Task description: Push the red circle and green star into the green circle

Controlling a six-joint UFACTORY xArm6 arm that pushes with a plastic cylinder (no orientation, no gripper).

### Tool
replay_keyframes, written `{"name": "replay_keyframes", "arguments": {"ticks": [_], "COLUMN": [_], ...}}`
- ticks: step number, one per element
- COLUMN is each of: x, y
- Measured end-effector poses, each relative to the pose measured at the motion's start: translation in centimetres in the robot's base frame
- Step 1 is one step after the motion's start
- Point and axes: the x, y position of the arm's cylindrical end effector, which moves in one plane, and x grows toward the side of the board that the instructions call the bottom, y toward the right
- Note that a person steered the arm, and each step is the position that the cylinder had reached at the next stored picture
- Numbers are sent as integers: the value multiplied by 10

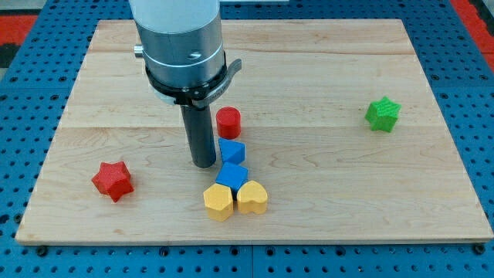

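Observation:
The red circle sits near the board's middle. My tip rests on the board just below and to the left of it, a small gap apart. The tip is also close to the left side of a blue block. The green star lies far off at the view's right, alone. No green circle shows in the view; the arm's wide grey body covers part of the board's top.
A second blue block lies just below the first. A yellow hexagon-like block and a yellow heart touch below it. A red star lies at lower left. The wooden board sits on a blue pegboard.

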Motion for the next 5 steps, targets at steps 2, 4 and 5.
{"name": "replay_keyframes", "arguments": {"ticks": [2, 4, 5], "x": [-41, -86, -87], "y": [34, 73, 138]}}
